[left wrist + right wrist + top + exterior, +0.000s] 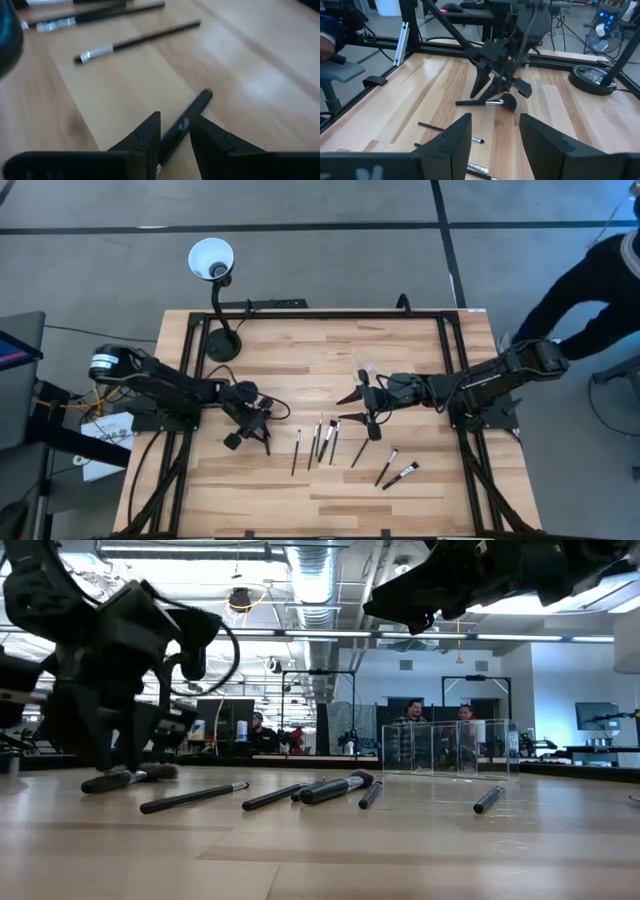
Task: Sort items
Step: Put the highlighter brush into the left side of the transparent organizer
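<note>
Wooden table (400,360) with makeup brushes (320,442) scattered mid-front. Right gripper (362,408) hovers spread above them. Left gripper (175,132) straddles a dark-handled brush (192,107) lying flat; it likely needs firm closure before lifting.

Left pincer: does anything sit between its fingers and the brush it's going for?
Nothing visible does. The left pincer already straddles a dark brush handle lying on the table, fingers either side of it, with only bare wood around.
</note>
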`<move>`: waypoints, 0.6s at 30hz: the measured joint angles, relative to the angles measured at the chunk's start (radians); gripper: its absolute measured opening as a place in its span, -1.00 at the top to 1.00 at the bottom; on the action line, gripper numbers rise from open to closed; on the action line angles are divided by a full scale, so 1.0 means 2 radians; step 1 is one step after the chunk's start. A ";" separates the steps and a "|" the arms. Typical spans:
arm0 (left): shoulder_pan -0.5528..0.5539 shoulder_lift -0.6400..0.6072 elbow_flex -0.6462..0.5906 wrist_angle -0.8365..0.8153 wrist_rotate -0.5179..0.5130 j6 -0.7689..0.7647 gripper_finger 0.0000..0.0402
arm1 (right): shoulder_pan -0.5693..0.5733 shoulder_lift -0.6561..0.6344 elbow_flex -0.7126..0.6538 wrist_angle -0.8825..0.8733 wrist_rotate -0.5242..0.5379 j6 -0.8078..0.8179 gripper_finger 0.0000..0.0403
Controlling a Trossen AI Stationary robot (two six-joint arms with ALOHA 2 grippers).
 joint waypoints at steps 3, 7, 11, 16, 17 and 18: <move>0.000 0.031 0.001 0.014 -0.025 0.001 0.51 | 0.000 0.000 0.000 0.000 0.000 0.000 0.24; 0.000 0.059 0.002 0.036 -0.023 0.006 0.43 | 0.000 0.000 0.000 0.001 0.000 0.000 0.25; 0.000 0.059 0.002 0.050 -0.022 -0.019 0.36 | 0.000 0.000 0.000 0.001 -0.001 0.000 0.25; 0.000 0.062 0.000 0.059 -0.029 -0.065 0.47 | 0.000 0.000 0.000 0.000 -0.001 0.001 0.26; 0.000 0.063 -0.002 0.062 -0.030 -0.066 0.53 | 0.000 0.000 0.000 0.000 0.000 0.001 0.27; 0.000 0.063 -0.003 0.063 -0.032 -0.067 0.59 | 0.000 0.000 0.000 0.001 0.000 0.001 0.27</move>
